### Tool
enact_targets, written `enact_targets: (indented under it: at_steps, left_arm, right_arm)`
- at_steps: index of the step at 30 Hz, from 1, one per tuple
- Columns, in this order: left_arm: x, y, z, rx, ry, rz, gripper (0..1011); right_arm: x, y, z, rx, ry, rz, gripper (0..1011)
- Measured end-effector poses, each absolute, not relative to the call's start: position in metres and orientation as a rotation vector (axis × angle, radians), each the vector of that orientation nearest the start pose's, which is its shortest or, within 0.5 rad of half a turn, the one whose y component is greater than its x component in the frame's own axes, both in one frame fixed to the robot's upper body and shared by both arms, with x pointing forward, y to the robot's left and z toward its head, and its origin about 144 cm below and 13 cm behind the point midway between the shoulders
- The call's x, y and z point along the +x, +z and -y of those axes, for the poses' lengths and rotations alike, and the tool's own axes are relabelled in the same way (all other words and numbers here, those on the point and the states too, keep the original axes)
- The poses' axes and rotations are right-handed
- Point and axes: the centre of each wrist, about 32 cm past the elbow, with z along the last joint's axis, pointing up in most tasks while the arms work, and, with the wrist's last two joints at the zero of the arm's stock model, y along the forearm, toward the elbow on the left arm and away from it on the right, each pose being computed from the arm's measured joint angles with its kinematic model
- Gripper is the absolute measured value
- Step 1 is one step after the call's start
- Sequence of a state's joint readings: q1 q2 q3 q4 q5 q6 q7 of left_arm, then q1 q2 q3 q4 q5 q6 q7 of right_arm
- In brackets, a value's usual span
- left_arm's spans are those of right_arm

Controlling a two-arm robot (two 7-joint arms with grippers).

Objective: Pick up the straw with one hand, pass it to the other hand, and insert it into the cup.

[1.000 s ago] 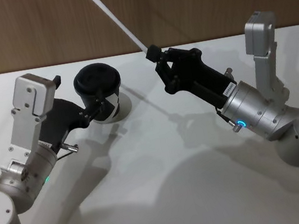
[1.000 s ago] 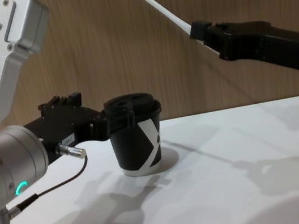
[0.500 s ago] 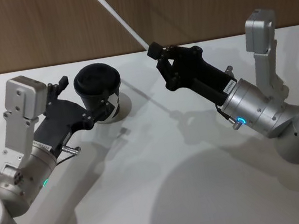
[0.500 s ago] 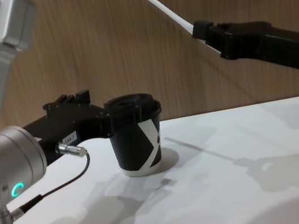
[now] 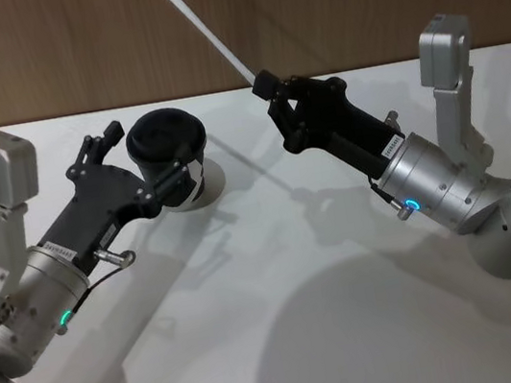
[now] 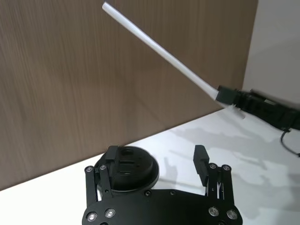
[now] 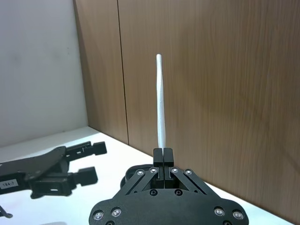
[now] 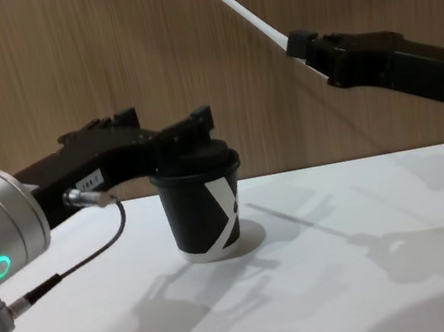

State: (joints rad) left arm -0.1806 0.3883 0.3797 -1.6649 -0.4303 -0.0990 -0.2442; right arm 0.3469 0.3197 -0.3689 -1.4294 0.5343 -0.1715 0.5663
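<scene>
The black cup (image 8: 203,207) with its lid (image 5: 166,137) stands on the white table (image 5: 286,323), left of the middle. My left gripper (image 5: 145,151) is open at lid height, and the lid (image 6: 129,168) sits close to one finger (image 6: 111,157). I cannot tell whether they touch. My right gripper (image 5: 263,83) is up in the air to the right of the cup, shut on the lower end of the white straw (image 5: 206,29). The straw (image 8: 233,2) slants up and to the left, away from the gripper (image 8: 297,41), and stands straight out of the jaws in the right wrist view (image 7: 161,103).
A wooden wall (image 5: 352,1) runs behind the table. A thin dark cable with a silver plug (image 8: 82,198) hangs from the left arm. Bare white table lies in front of the cup and between the arms.
The left gripper has come away from the cup's side, rolled over and risen to lid height with its fingers apart. The right gripper and straw have barely moved.
</scene>
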Motion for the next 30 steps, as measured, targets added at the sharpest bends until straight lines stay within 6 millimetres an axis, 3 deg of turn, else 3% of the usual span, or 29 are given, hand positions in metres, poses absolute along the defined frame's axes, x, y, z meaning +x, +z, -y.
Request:
enact_targets:
  at_steps: [17, 30]
  left_arm:
    - [0.480, 1.212, -0.224, -0.375, 0.837, 0.053, 1003]
    - [0.503, 1.210, -0.220, -0.527, 0.780, -0.057, 1003]
  right_arm:
    - [0.539, 1.204, 0.225, 0.258, -0.706, 0.129, 9]
    - [0.539, 1.204, 0.225, 0.258, -0.706, 0.129, 9]
